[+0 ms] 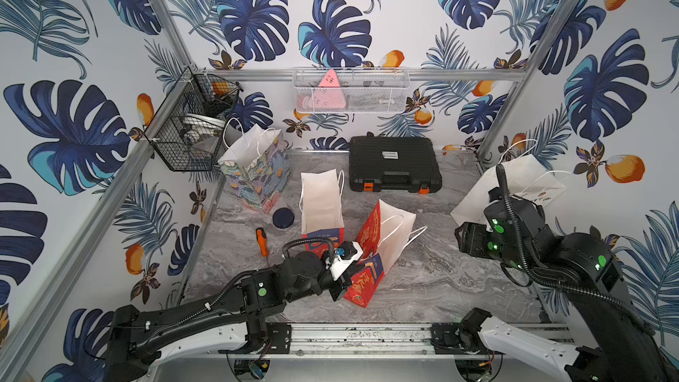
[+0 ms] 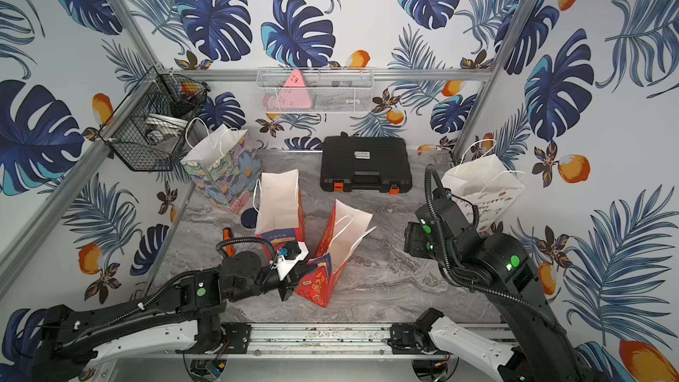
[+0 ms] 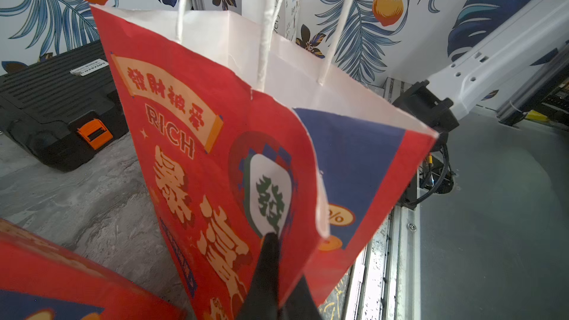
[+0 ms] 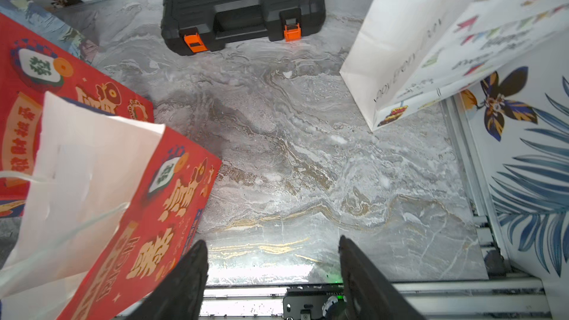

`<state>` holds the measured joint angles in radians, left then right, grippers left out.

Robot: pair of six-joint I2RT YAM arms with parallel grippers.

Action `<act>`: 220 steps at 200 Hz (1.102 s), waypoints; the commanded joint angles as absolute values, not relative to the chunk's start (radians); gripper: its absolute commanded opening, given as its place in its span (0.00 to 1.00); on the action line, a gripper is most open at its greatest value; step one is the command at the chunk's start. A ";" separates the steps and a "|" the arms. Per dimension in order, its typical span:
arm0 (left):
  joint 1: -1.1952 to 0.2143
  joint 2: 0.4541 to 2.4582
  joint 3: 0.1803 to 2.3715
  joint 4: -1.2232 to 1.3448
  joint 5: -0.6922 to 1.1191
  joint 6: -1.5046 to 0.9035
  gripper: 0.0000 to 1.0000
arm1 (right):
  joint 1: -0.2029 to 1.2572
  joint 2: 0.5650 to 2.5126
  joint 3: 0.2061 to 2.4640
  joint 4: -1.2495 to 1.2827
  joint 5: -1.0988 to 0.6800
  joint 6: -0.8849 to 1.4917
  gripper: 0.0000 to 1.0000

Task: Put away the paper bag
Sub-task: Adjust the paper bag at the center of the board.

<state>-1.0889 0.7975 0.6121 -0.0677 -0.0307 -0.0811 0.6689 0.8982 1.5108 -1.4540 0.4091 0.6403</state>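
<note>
Enclosing the grey marbled tabletop (image 1: 441,281), leaf-print walls (image 1: 367,12)

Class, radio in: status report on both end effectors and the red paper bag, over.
Left end effector shut on tilted red paper bag. Right end effector open, empty. Upright red paper bag close beside it.

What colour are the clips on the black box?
Orange clips, clearest in the right wrist view.

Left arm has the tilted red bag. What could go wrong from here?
1. Left gripper pinches the tilted red bag high on one paper wall, jaws shut: it could tear or slip.
2. The upright red bag stands close behind; a swing might topple it.
3. Right gripper is open, empty, giving no support.
</note>
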 commanded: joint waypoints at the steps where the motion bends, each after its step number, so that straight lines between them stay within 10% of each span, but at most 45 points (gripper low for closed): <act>1: -1.054 0.778 0.592 -0.062 0.036 -0.126 0.03 | 0.670 0.853 1.482 -1.513 0.503 0.778 0.69; 74: -1.035 0.762 0.549 -0.063 0.002 -0.147 0.04 | 0.588 1.029 1.294 -1.121 0.274 0.654 0.71; 127: -1.034 0.737 0.531 -0.059 0.028 -0.128 0.03 | 0.191 1.239 1.312 -0.840 -0.423 0.475 0.71; 220: -1.017 0.733 0.515 -0.022 0.078 -0.094 0.04 | 0.310 1.471 1.200 -0.725 -0.758 0.353 0.67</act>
